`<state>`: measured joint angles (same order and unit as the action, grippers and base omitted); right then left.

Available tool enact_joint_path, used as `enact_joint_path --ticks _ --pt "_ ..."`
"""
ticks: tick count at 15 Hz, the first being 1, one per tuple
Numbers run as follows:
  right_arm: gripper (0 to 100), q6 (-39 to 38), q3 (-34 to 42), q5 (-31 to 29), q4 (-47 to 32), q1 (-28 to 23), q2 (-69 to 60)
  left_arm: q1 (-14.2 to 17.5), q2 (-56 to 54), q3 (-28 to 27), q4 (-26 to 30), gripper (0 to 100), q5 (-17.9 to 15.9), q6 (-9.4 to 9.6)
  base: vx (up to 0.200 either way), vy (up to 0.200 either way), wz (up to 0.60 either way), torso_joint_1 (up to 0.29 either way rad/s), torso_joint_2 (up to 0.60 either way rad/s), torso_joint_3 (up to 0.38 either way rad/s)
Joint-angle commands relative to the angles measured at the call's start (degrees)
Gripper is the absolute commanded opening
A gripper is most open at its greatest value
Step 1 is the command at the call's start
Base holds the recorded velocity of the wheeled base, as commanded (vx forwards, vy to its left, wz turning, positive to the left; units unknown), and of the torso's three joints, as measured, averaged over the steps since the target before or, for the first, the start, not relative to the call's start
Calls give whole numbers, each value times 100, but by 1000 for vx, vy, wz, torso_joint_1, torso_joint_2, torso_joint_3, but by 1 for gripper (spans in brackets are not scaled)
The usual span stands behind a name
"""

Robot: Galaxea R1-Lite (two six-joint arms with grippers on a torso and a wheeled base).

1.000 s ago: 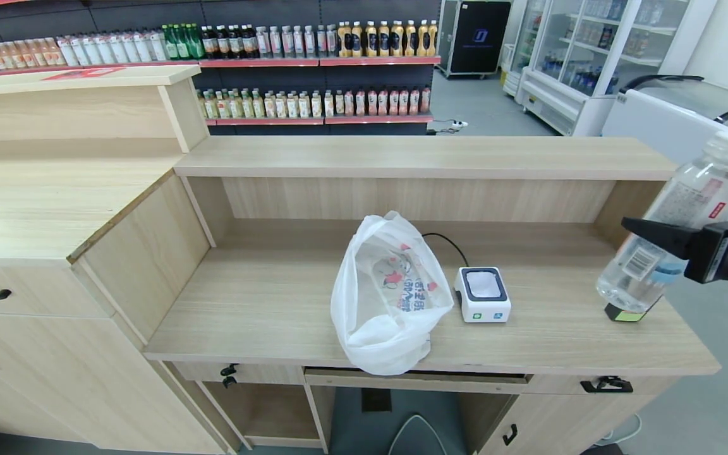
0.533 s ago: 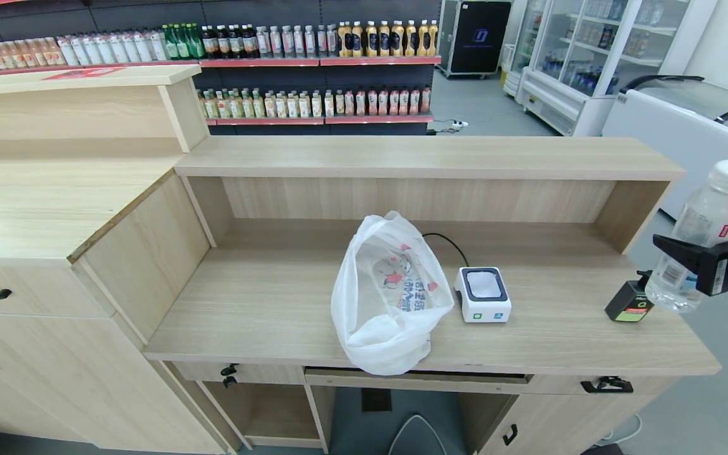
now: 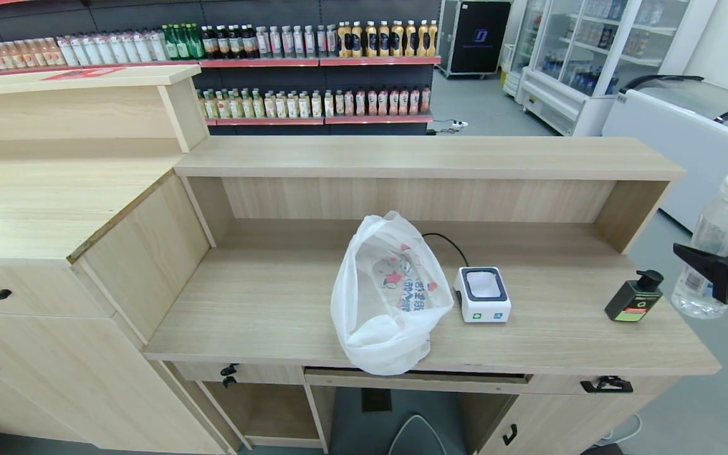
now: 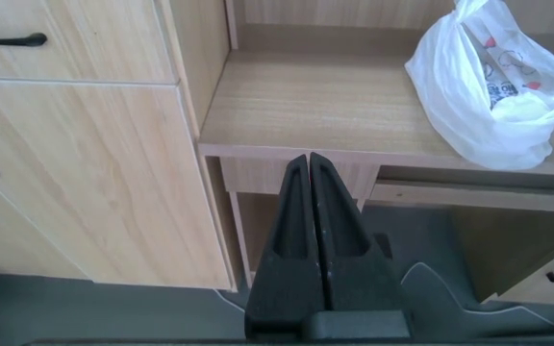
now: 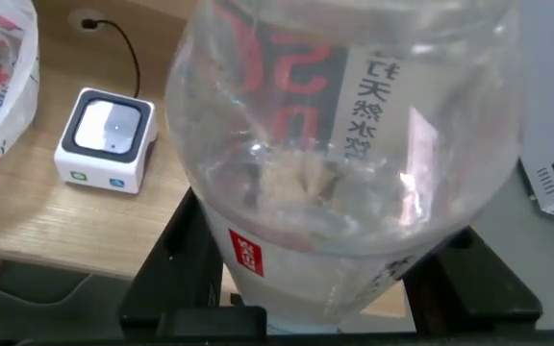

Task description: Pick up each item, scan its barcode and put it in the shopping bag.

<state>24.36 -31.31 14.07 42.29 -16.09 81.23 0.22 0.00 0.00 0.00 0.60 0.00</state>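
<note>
A clear plastic water bottle (image 3: 718,246) with a white cap is held upright in my right gripper (image 3: 727,272), which is shut on its middle, off the counter's right end and clear of the desk edge. Seen from the right wrist, the bottle (image 5: 354,144) looms close with dark fingers (image 5: 176,255) on both sides. The white barcode scanner (image 3: 483,294) sits mid-counter, with the open white shopping bag (image 3: 389,297) just to its left. A small dark pump bottle (image 3: 634,298) stands near the counter's right end. My left gripper (image 4: 310,163) hangs shut and empty below the counter's front edge.
The wooden counter (image 3: 275,303) has a raised back shelf (image 3: 427,158) and a side wall at its right end. A taller cabinet (image 3: 54,189) stands to the left. Drink shelves and fridges line the room behind.
My right gripper has carried the water bottle rightward and away from the counter, uncovering the dark pump bottle behind it. The left arm has moved slightly.
</note>
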Motion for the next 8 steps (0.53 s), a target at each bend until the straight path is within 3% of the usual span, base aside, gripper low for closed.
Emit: enact_joint_path --ticks 1,5,8 --pt "0 148 -25 -9 51 -17 104 4 0 0 0 0 2 0 0 0 600 -2 -2 7" --pt "0 553 -543 8 552 -8 737 4 0 0 0 0 2 0 0 0 600 5 4 5" --pt "0 667 -1167 386 535 -8 1431 4 0 0 0 0 2 0 0 0 0 0 0 0"
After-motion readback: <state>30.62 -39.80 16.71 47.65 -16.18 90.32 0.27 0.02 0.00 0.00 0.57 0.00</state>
